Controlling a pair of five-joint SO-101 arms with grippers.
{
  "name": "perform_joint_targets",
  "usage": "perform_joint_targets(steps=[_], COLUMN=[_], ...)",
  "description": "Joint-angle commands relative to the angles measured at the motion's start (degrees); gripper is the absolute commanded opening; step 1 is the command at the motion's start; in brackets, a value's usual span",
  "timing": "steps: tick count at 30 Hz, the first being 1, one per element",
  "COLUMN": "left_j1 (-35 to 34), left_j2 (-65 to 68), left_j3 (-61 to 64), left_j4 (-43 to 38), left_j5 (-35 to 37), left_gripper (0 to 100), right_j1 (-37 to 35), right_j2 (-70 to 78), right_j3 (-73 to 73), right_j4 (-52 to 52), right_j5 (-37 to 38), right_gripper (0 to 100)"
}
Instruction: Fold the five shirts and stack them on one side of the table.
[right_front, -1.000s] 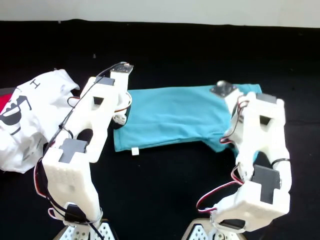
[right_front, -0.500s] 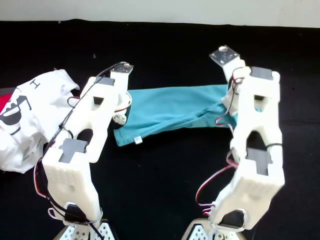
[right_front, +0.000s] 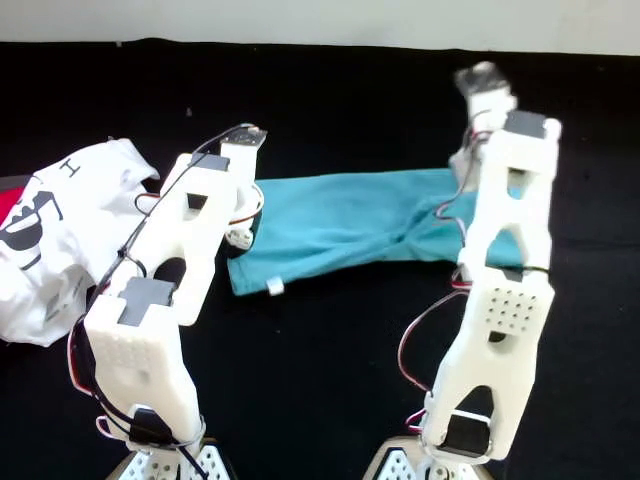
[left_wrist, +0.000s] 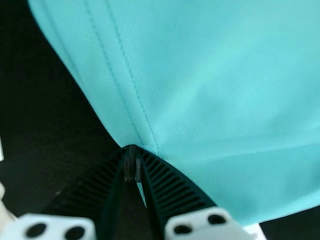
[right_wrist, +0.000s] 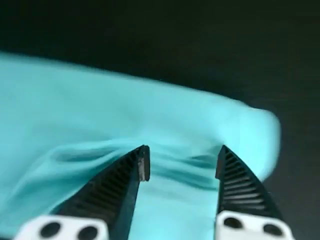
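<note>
**While one end is pinned, the other lies free**

Because it has been doubled into a long band, the teal shirt (right_front: 340, 225) lies with its long axis across the middle of the black table (right_front: 330, 100), running from one arm's side to the other's. The cloth is flat along most of its length and gathers into folds toward the right arm's end.

The left pincer (left_wrist: 131, 167) is closed on the shirt's stitched edge at the end near the left arm, pinching the fabric at its very tips. The right pincer (right_wrist: 182, 162) is spread open with nothing between its jaws. It hangs over the bunched far end, and teal cloth lies directly below and ahead of it.

The next grasp looks to belong to the right arm, which is the nearer one to that loose end. It would need to go down onto the gathered folds.

A crumpled white shirt heap (right_front: 60, 240) sits well apart, on the left arm's outer side
</note>
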Motion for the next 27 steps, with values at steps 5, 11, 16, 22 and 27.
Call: perform_joint_targets(steps=[5,11,16,22,27], left_j1=[0.4,0.4,0.4,0.4,0.4], left_j2=[0.66,0.66,0.66,0.66,0.66], left_j3=[-0.75,-0.75,-0.75,-0.84,-0.84], left_j4=[-0.53,-0.53,-0.53,-0.7,-0.7], left_j5=[0.18,0.18,0.18,0.18,0.18], left_gripper=[1,1,1,1,1], right_j1=[0.92,-0.48,-0.57,-1.8,-6.46], right_j2=[-0.4,-0.75,-1.19,-8.04,-7.43], right_j3=[-15.34,-12.0,-4.18,8.84,10.86], right_j4=[15.43,18.95,19.03,18.68,17.27], right_j5=[0.0,5.27,5.36,5.45,4.92], right_gripper=[21.1,1.3,0.7,0.6,0.6])
